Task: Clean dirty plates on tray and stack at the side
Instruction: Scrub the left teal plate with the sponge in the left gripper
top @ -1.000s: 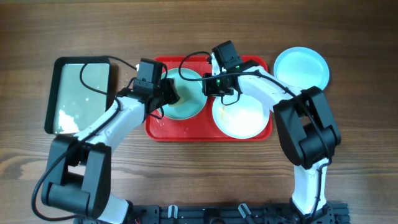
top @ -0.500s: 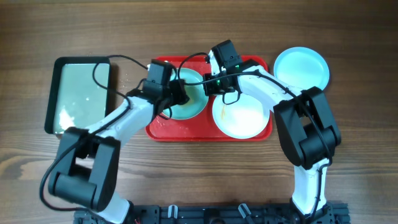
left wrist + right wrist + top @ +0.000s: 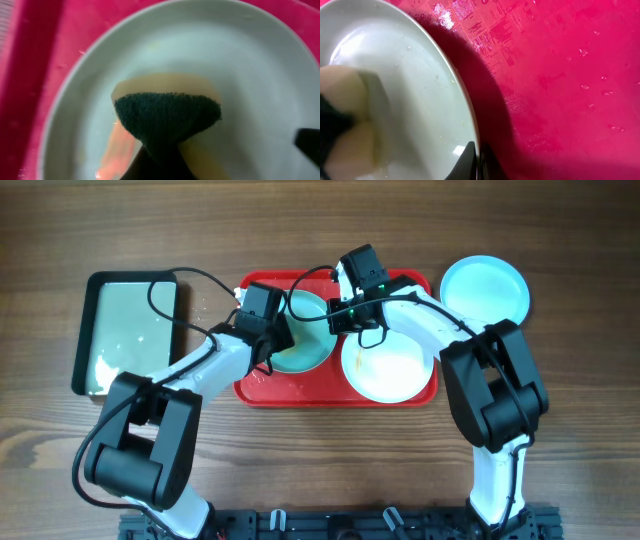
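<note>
An aqua plate [image 3: 305, 345] lies on the left of the red tray [image 3: 300, 393], and a white plate [image 3: 392, 367] lies on its right. My left gripper [image 3: 281, 337] is shut on a yellow sponge with a dark green face [image 3: 167, 120] and presses it into the aqua plate [image 3: 250, 75]. My right gripper [image 3: 333, 320] is shut on that plate's right rim [image 3: 462, 107], one finger inside and one outside. A second aqua plate [image 3: 484, 288] lies on the table to the right of the tray.
A narrow black-rimmed tray [image 3: 128, 330] with a smooth pale inside lies on the table at the left. The red tray [image 3: 560, 75] is wet with droplets. Cables loop over the tray's back edge.
My left gripper has moved down with the sponge on the aqua plate. The right arm has stayed still on the rim.
</note>
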Motion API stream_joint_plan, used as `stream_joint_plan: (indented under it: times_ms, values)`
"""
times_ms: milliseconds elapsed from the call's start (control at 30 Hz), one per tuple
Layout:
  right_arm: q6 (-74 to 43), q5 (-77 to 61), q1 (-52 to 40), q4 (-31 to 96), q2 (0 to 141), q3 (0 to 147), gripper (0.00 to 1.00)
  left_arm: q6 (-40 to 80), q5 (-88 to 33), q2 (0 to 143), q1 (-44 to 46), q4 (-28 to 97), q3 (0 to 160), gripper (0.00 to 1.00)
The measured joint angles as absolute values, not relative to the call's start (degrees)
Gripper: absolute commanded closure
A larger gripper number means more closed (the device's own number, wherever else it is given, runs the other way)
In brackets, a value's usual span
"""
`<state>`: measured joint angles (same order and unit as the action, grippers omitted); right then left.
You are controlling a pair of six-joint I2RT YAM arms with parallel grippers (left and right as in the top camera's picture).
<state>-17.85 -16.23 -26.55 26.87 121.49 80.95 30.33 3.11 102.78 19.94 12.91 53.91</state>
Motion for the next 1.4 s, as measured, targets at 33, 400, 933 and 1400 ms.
stream_joint_plan:
  times_ms: [33, 400, 933, 1400]
  values:
    - [-17.8, -16.2, -26.5, 26.9, 121.5, 80.9, 0.96, 29.1, 5.3, 102.8, 19.9, 13.8, 54.0, 0.96]
    - [-17.8, -16.2, -26.5, 27.4, 121.5, 81.1, 0.95, 22.9, 13.1, 95.0, 19.6, 15.8, 54.2, 0.96]
    - [-17.8, -16.2, -26.5, 27.5, 121.5, 81.1, 0.96, 29.4, -2.0, 105.8, 19.3, 4.6, 54.3, 0.94]
    - [-17.9, -16.8, -27.6, 27.2, 121.5, 81.1, 0.96, 19.6, 22.6, 104.6, 20.7, 17.0, 56.2, 0.96]
